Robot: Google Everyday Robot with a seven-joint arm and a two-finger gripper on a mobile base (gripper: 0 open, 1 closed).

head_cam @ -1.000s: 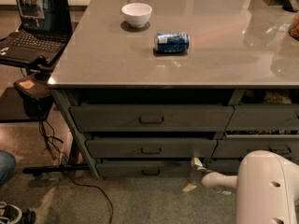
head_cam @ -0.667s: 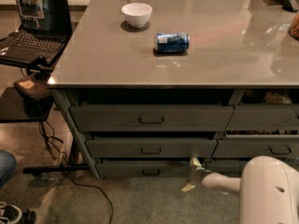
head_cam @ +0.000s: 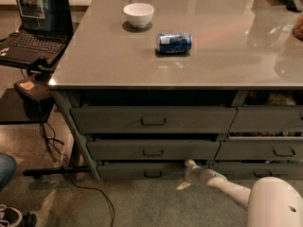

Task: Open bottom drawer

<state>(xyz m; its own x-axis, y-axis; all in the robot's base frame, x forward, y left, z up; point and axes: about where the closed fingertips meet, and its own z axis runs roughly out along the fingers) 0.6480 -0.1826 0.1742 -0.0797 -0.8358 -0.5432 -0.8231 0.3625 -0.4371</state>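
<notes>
The bottom drawer (head_cam: 137, 170), the shallowest of the left stack, sits low under the grey table (head_cam: 227, 65), its front only slightly out and its small centre pull (head_cam: 152, 174) untouched. The gripper (head_cam: 186, 174) is right of that pull, at the drawer front's right end; its fingers (head_cam: 190, 164) are spread apart one above the other, holding nothing. On the tabletop stand a white bowl (head_cam: 138, 14) and, nearer, a blue can (head_cam: 174, 43) on its side

The glossy grey surface (head_cam: 227, 60) carries a white bowl (head_cam: 138, 14) and a blue can (head_cam: 174, 42) lying on its side. The end effector (head_cam: 186, 174) sits low, beneath the surface's front edge. The can lies almost straight above it, the bowl farther up and left.
</notes>
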